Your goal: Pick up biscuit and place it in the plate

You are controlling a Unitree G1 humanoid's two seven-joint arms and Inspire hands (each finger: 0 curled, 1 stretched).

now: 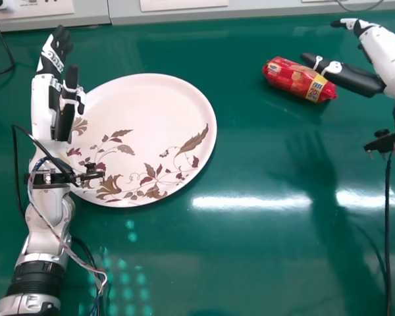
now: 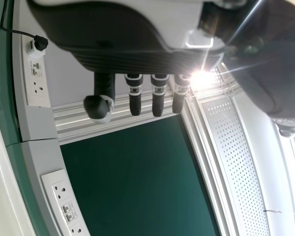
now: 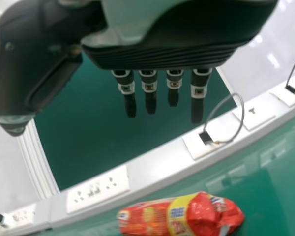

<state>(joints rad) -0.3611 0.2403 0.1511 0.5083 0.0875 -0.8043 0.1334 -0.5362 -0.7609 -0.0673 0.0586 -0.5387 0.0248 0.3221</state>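
A red biscuit packet (image 1: 294,79) with a yellow band lies on the green table, right of the plate. My right hand (image 1: 347,74) is at the upper right, its thumb by the packet's far side and its fingers extended. In the right wrist view the right hand (image 3: 160,44) has straight fingers, and the biscuit packet (image 3: 179,216) lies beyond them. The large white plate (image 1: 141,125) with a leaf pattern is at centre-left. My left hand (image 1: 60,79) is over the plate's left edge, fingers straight; the left hand (image 2: 137,54) holds nothing in the left wrist view.
White socket panels (image 1: 36,8) line the grey strip at the table's (image 1: 250,257) far edge. A black cable (image 1: 3,43) lies at the far left corner. Wires (image 1: 62,243) hang along my left forearm, and another black cable (image 1: 387,230) runs down the right side.
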